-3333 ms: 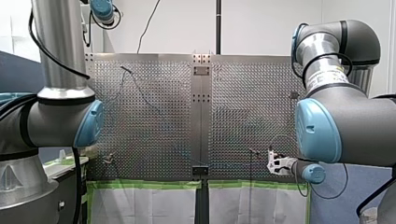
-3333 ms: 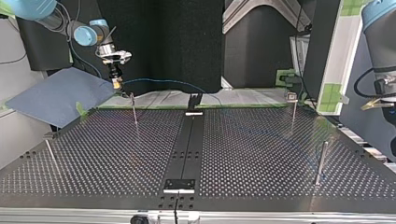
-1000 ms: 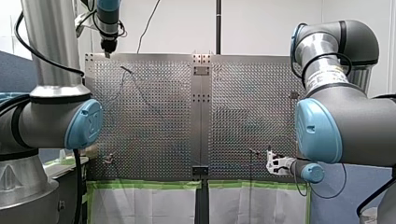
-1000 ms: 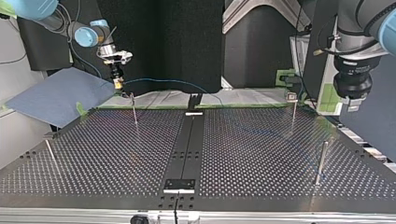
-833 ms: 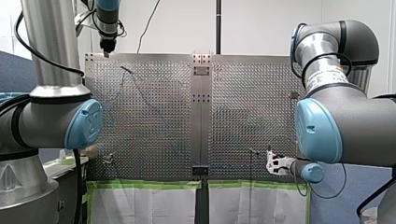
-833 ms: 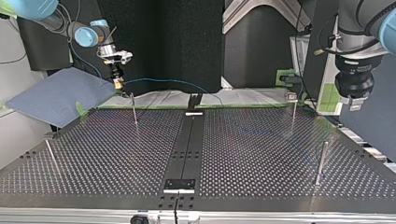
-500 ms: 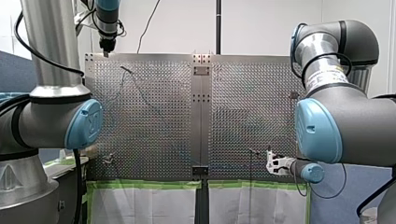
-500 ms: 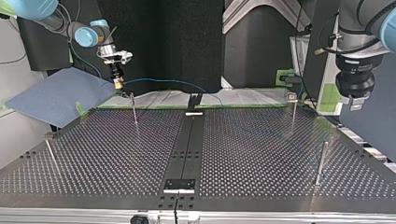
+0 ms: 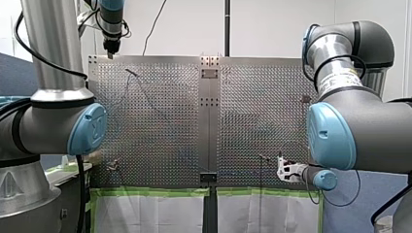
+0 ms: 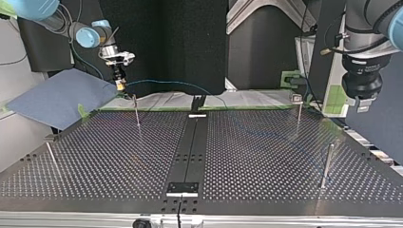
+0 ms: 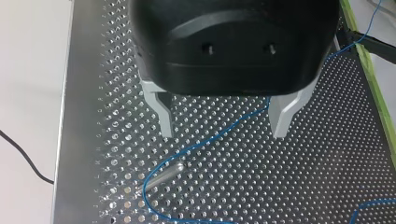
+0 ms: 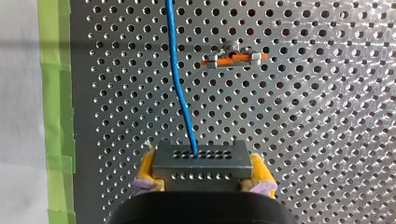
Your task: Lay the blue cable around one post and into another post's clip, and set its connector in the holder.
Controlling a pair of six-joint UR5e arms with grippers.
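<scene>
Left gripper [image 11: 222, 133] newly above post [image 11: 161, 177], jaws apart

In the front view a white wall [image 9: 277, 29] rises beyond the counter's [image 9: 252, 97] far edge, a black pole [image 9: 227, 29] against it. Green tape [image 9: 150, 192] lines the near edge above a white sheet [image 9: 150, 213]. In the top view a black panel [image 10: 190, 42] backs that taped edge, a grey-blue board [image 10: 62, 97] tilted beside it.
</scene>
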